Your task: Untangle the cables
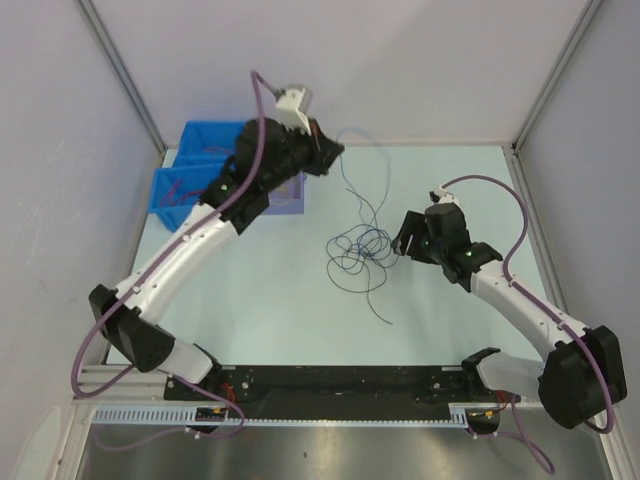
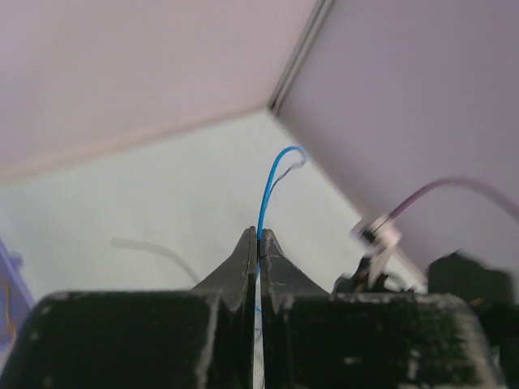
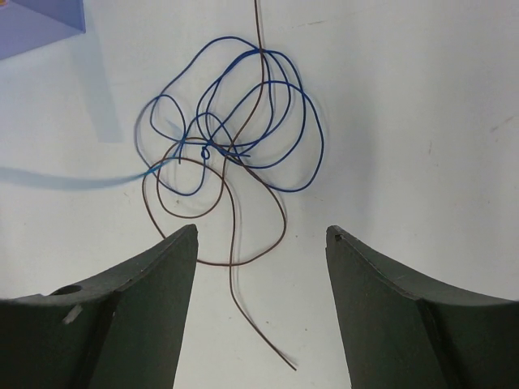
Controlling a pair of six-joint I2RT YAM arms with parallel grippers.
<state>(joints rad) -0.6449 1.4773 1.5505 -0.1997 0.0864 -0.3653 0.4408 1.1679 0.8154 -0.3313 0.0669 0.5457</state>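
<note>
Left gripper (image 2: 259,236): jaws closed on a blue cable (image 2: 266,182), which stands up past the tips and curls over. In the top view the strand hangs from there to the tangle (image 3: 231,154). The left arm (image 1: 190,245) stretches far, raised, crossing over the bins (image 1: 185,185) at far left. Right gripper (image 3: 261,235): jaws apart, holding nothing, aimed down at the tangle of blue and brown cables on the tabletop (image 1: 450,330). The right arm (image 1: 520,300) is bent, just right of the tangle.

Left arm (image 1: 200,235) stretched far forward, jaws pinched together; right arm (image 1: 520,300) bent inward, jaws wide apart.
</note>
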